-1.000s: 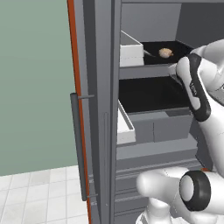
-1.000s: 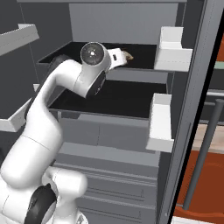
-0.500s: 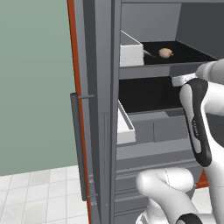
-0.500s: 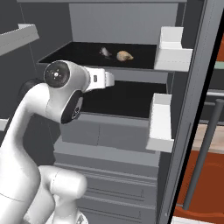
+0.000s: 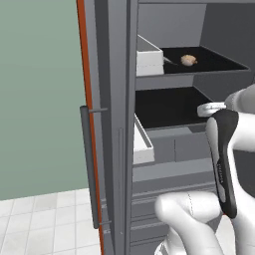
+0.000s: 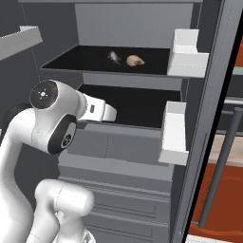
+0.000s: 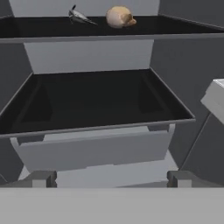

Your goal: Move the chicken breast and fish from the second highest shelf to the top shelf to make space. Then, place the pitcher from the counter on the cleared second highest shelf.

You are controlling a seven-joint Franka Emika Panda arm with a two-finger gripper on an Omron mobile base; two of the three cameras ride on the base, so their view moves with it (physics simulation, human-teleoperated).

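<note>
Gripper [image 7: 111, 178] spread, below chicken breast [image 7: 120, 17], fish [image 7: 78, 16].

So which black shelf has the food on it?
The top shelf, the higher one: the fish and chicken breast lie there. The second highest shelf below holds nothing.

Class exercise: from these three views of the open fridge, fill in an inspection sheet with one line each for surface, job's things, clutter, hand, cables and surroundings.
Surface: top shelf carries both foods; second highest shelf has nothing seen on it.
Job's things: chicken breast and fish lie side by side, apart, on the top shelf. Pitcher and counter: nothing seen.
Clutter: nothing seen on either shelf.
Hand: hand open, holding nothing, facing the second highest shelf from in front of it.
Cables: nothing seen.
Surroundings: white door bins on the open doors, a grey door handle, a tiled floor, a green wall.
</note>
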